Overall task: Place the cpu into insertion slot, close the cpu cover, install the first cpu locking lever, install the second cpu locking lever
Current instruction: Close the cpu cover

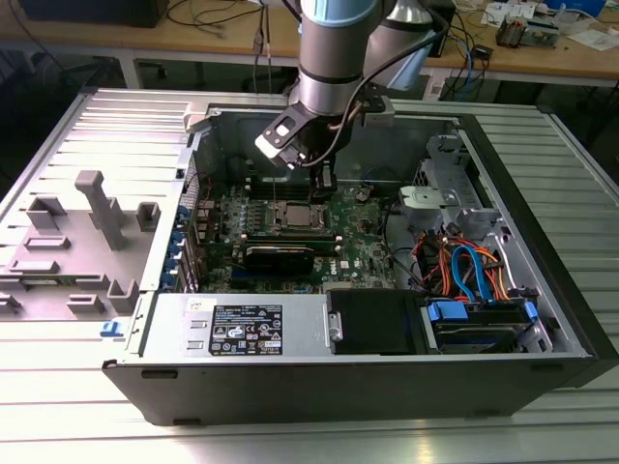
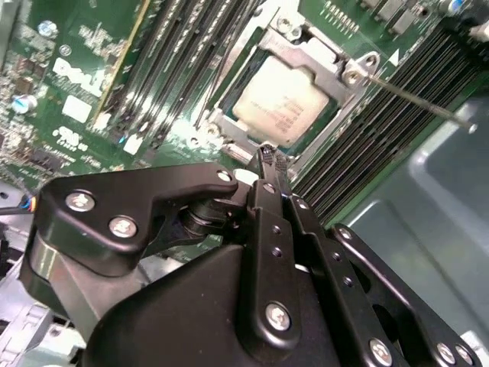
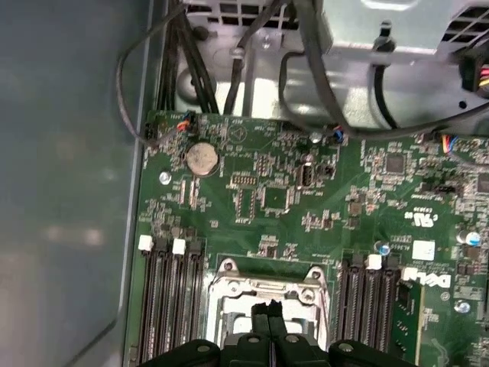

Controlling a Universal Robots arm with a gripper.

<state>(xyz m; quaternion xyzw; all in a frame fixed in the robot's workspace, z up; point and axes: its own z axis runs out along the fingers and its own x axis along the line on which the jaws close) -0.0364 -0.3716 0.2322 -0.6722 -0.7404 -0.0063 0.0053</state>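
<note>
A large open grey-and-black metal computer case (image 1: 319, 387) lies on its side, and the silver-blue robot arm (image 1: 334, 58) reaches down into it from above. The black two-fingered claw (image 1: 327, 180) hangs just over the green circuit board (image 1: 363, 246), beside the socket. In both wrist views its fingers are clenched tip to tip (image 2: 267, 158) (image 3: 267, 308) with nothing between them. Rows of long black memory slots (image 2: 367, 145) flank the claw on either side. Directly ahead of the fingertips, close below them but apart, sits the small square insertion slot with its shiny metal rim (image 2: 220, 121). The thin shiny metal frame of the cpu cover (image 2: 325, 63) lies flat over it. Through the cover's square window shows the small flat cpu with its dull silver-grey top (image 2: 281, 103) – seated in the slot, level with the board. From a corner of the cover, on the far side of the cpu from the claw, a thin straight metal lever rod (image 2: 416, 98) sticks out across the memory slots, well clear of the fingers. Farther ahead of the claw, past the socket, lies a small round silver coin battery (image 3: 202, 159).
</note>
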